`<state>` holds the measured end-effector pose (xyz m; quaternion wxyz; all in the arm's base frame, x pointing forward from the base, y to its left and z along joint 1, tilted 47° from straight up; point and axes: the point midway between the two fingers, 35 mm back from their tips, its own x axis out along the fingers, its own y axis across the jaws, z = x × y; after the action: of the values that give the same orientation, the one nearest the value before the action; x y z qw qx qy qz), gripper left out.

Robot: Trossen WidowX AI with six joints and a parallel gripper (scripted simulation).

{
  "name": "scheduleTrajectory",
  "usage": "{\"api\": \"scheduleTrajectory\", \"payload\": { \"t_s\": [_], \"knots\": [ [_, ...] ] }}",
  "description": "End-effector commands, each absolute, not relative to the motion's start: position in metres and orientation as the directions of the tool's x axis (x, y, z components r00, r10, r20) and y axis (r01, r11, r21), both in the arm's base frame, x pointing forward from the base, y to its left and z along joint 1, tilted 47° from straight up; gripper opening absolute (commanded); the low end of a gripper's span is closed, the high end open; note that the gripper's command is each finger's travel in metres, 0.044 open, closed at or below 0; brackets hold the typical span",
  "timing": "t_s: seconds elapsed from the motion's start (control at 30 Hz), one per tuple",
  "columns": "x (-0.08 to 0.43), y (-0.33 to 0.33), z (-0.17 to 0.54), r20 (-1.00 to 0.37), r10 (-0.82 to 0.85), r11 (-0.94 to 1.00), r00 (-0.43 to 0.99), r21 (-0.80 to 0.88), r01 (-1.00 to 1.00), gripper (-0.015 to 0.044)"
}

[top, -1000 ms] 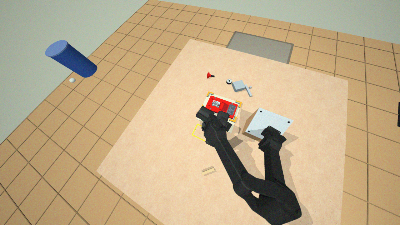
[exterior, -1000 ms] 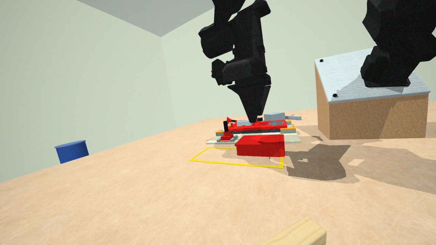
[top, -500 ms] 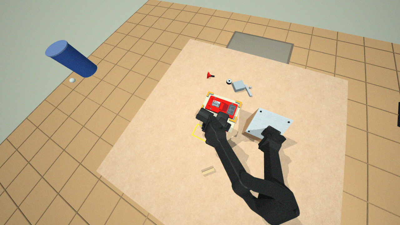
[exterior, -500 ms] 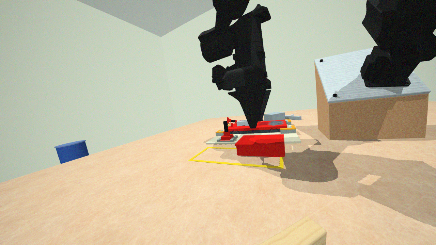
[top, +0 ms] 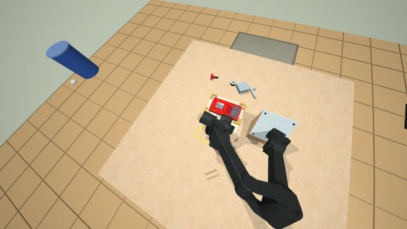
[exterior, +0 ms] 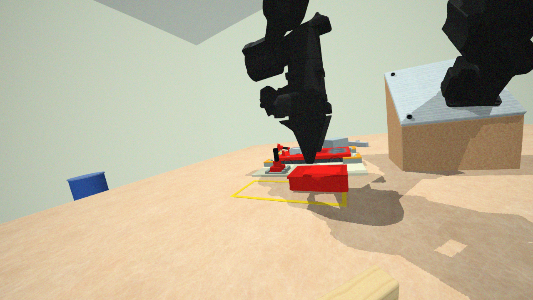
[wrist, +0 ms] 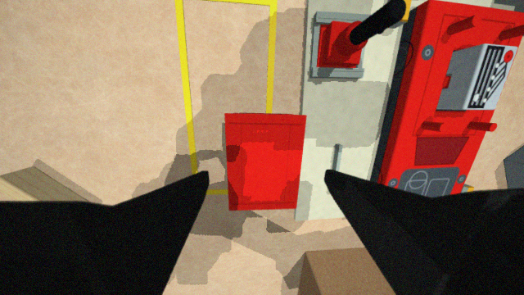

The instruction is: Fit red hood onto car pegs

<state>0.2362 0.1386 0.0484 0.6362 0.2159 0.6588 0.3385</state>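
Tool [wrist: 266, 180] is spread wide, nothing between the fingers; it hangs above the desk [exterior: 149, 231], pointing down. Hood [wrist: 265, 161] lies flat on the desk, roof up, directly under the gap between the fingers in the wrist view, not touched. It overlaps one end of the yellow outline [wrist: 186, 82] marked on the desk and sits just beside the pale jig plate [wrist: 344, 111]. Car [wrist: 446, 94] is in the jig, grey engine [wrist: 475, 78] on its deck, short red pegs [wrist: 483, 126] sticking up around the engine. A red clamp with a black lever [wrist: 348, 41] stands on the jig near the car's end. Exterior view shows the hood [exterior: 318, 178] in front of the jig, tool tip [exterior: 310, 158] above and behind it. Wood block [top: 211, 173] lies well apart near the arm.
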Motion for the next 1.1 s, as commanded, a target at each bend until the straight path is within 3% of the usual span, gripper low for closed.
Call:
{"api": "scheduleTrajectory", "payload": {
  "t_s": [0.0, 1.07],
  "knots": [
    [0.233, 0.141, 0.045, -0.688, 0.718, 0.675, -0.105, 0.725, -0.139, 0.0440],
    [0.230, 0.154, 0.033, -0.686, 0.720, 0.672, -0.105, 0.727, -0.139, 0.0440]
  ]
}}
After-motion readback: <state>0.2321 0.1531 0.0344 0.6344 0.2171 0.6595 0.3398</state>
